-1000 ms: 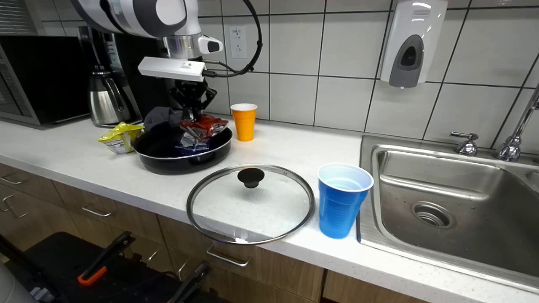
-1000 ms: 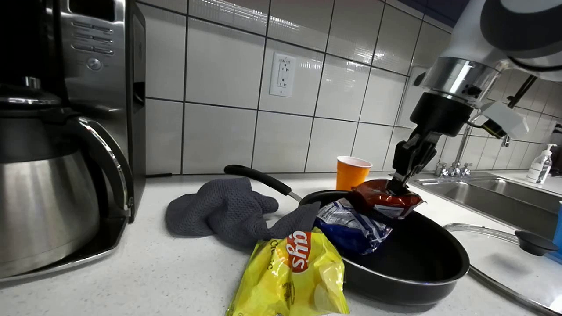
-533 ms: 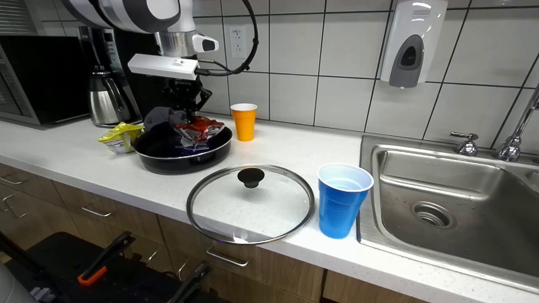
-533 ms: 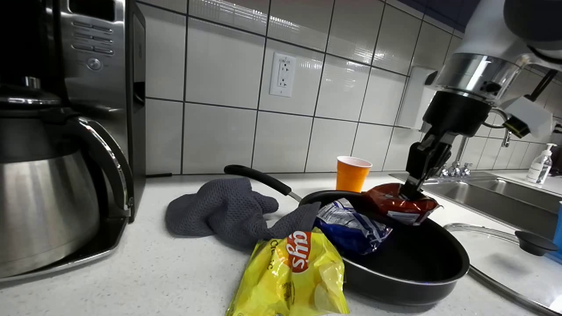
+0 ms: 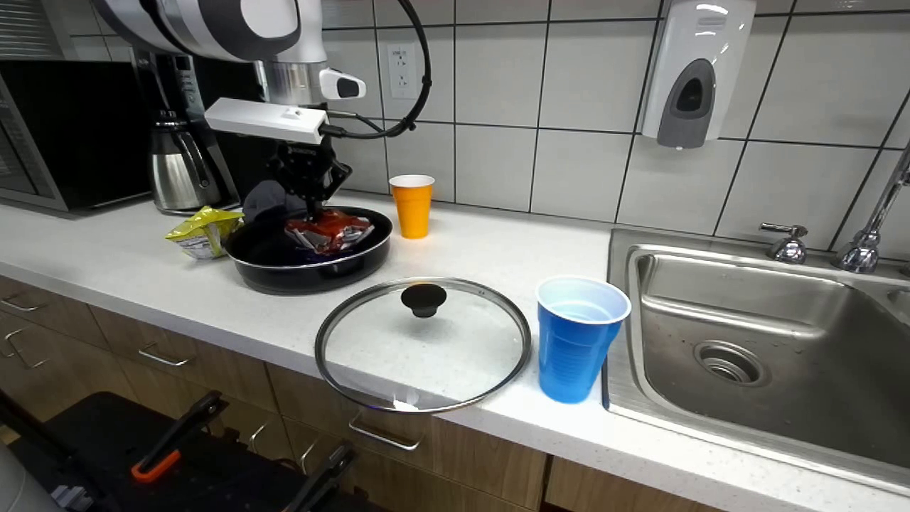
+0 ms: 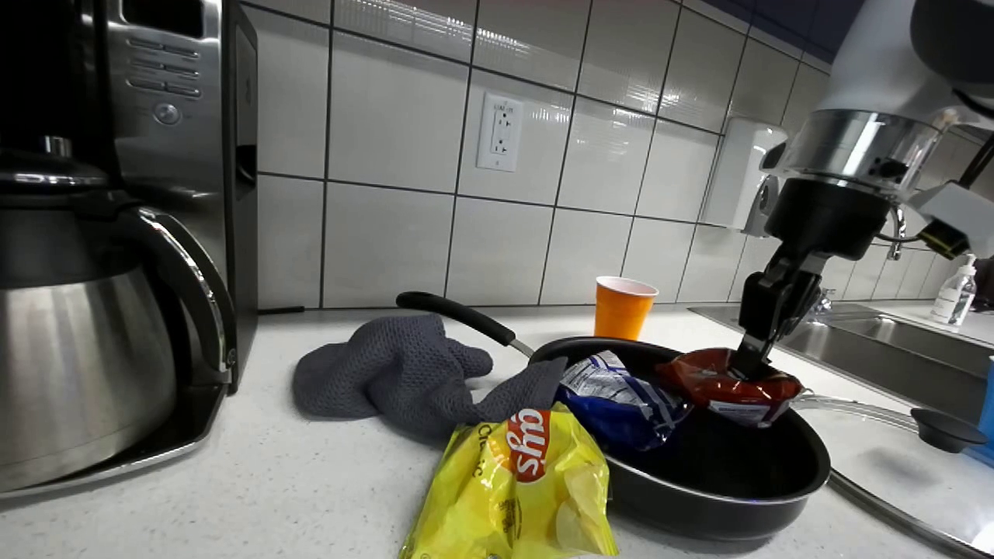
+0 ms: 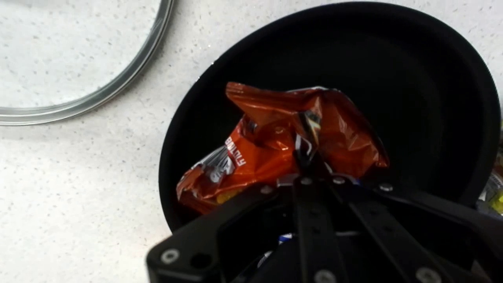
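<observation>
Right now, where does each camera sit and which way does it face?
An exterior view: in front of the counter, looking down across the lid and sink to the wall; the arm is at top left.
An exterior view: low, near the coffee maker, looking across the pan toward wall and sink; the arm is at top right.
Wrist view: behind the jaws, looking down at the pan and the red bag; the jaws show at the bottom, shut on the bag.
Both exterior views share the orange cup, yellow bag and pan.
</observation>
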`<action>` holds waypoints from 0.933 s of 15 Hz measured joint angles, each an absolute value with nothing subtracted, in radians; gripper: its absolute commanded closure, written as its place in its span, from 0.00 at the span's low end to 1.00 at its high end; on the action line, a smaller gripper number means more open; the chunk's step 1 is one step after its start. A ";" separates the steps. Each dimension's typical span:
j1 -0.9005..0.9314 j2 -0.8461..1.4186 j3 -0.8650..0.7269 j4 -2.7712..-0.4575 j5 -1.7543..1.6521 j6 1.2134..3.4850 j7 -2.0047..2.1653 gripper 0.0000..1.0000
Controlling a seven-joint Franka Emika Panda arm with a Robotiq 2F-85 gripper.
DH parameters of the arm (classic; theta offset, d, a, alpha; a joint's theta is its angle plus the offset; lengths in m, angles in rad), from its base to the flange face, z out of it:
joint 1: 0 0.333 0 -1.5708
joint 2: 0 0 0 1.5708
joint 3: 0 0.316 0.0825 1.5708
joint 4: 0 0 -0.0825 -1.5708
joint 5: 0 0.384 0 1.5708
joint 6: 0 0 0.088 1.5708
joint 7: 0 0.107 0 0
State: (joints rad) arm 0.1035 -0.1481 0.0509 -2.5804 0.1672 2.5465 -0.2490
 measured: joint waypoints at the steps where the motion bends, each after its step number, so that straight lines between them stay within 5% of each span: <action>1: 0.103 -0.148 0.051 -2.584 0.167 2.546 -0.246 1.00; 14: 0.108 -0.112 0.055 -2.600 0.166 2.546 -0.211 1.00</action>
